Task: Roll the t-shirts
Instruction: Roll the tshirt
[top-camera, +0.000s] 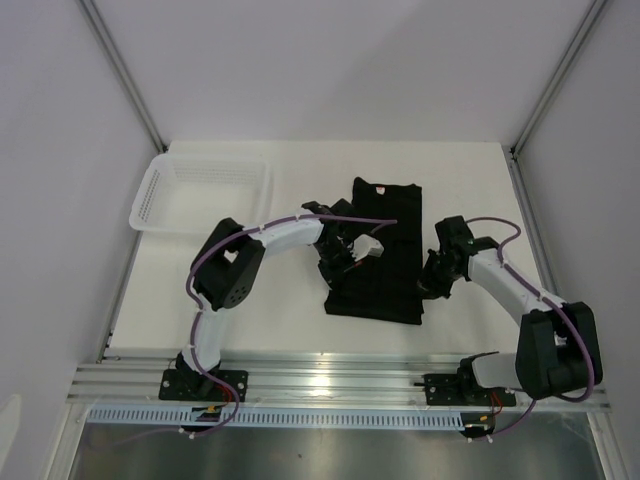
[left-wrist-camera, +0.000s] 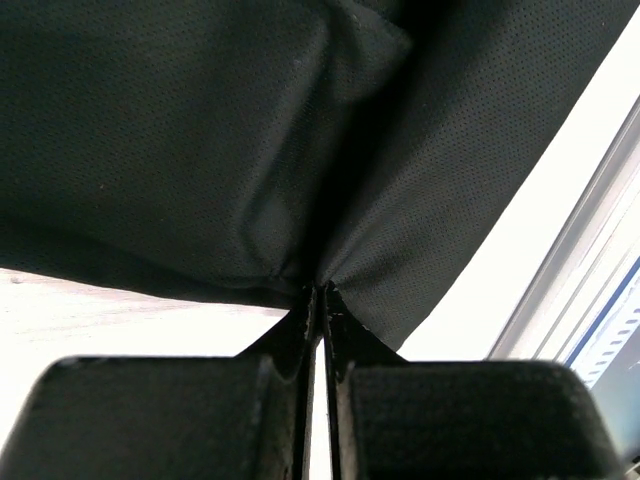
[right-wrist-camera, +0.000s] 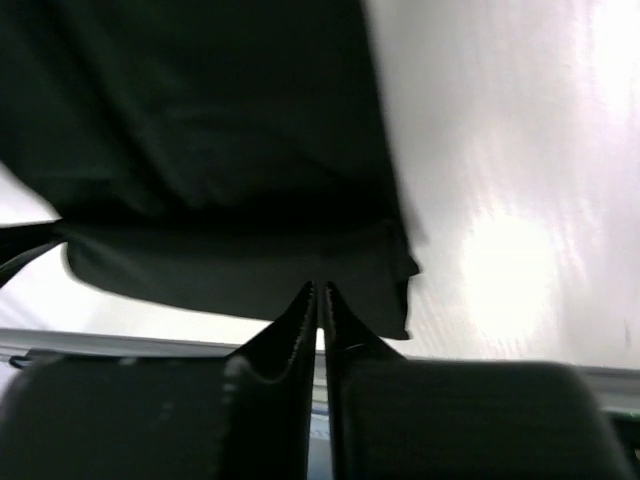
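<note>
Looking at the black t-shirt (top-camera: 390, 280): it lies flat near the middle of the white table (top-camera: 270, 320), folded into a long narrow panel, neck end with the small pale label pointing to the far side, hem end toward the arm bases. There is a raised fold near its left edge.

The left gripper (top-camera: 345, 262) sits at that left edge, near the hem end of the shirt. In the left wrist view the left gripper (left-wrist-camera: 318, 292) has its jaws pressed together on the cloth, and the t-shirt (left-wrist-camera: 200, 130) puckers into creases right at the tips.

The right gripper (top-camera: 432, 288) is at the shirt's right edge, also near the hem. In the right wrist view the right gripper (right-wrist-camera: 318, 290) has its jaws almost together, only a sliver between them, tips over the edge of the t-shirt (right-wrist-camera: 200, 120). The view is blurred, so I cannot tell if cloth is caught there.

A white mesh basket (top-camera: 160, 190) stands at the far left of the table, well apart from the shirt. An aluminium rail (top-camera: 330, 380) runs along the near edge.
</note>
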